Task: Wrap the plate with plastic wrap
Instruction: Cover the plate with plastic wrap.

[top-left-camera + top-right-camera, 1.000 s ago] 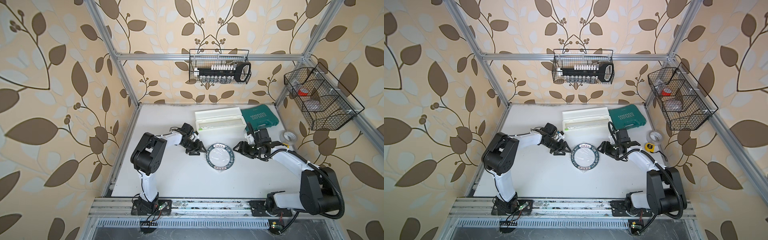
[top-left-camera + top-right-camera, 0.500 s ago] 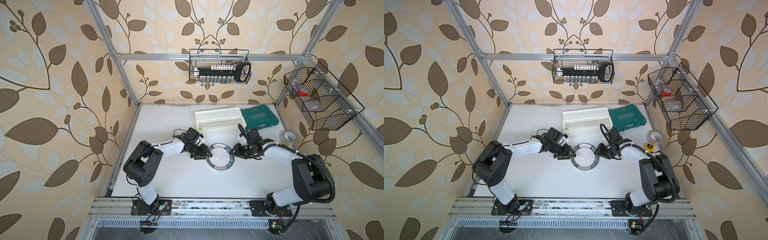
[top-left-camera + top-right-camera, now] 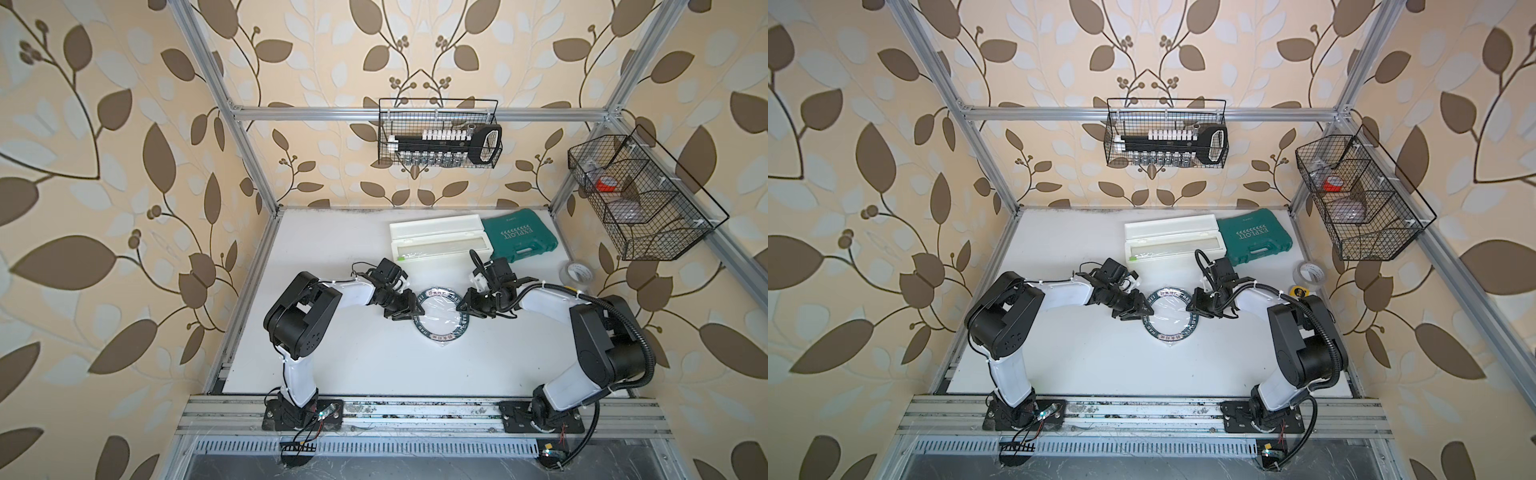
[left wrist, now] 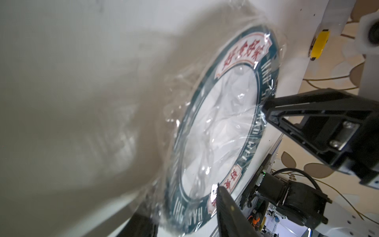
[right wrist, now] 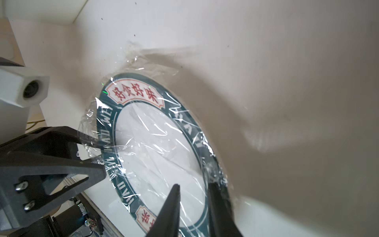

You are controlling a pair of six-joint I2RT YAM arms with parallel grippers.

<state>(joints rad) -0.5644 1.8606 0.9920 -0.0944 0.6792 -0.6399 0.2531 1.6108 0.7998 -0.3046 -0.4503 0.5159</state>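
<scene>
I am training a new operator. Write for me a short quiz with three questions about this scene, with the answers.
1. True or false: plastic wrap already lies over the plate.
2. What stands next to the white dispenser box? A) green tool case B) red cup C) blue bowl
3. Which gripper works at the plate's side nearer the tape roll?
Key: 1 true; 2 A; 3 the right gripper.

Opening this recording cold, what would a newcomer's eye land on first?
A round, white-centred, dark-rimmed plate lies mid-table under crinkly transparent plastic wrap. The left gripper and right gripper flank it at opposite sides of its rim. Behind it, towards the back wall, sit a long white dispenser box and a green plastic tool case.
</scene>
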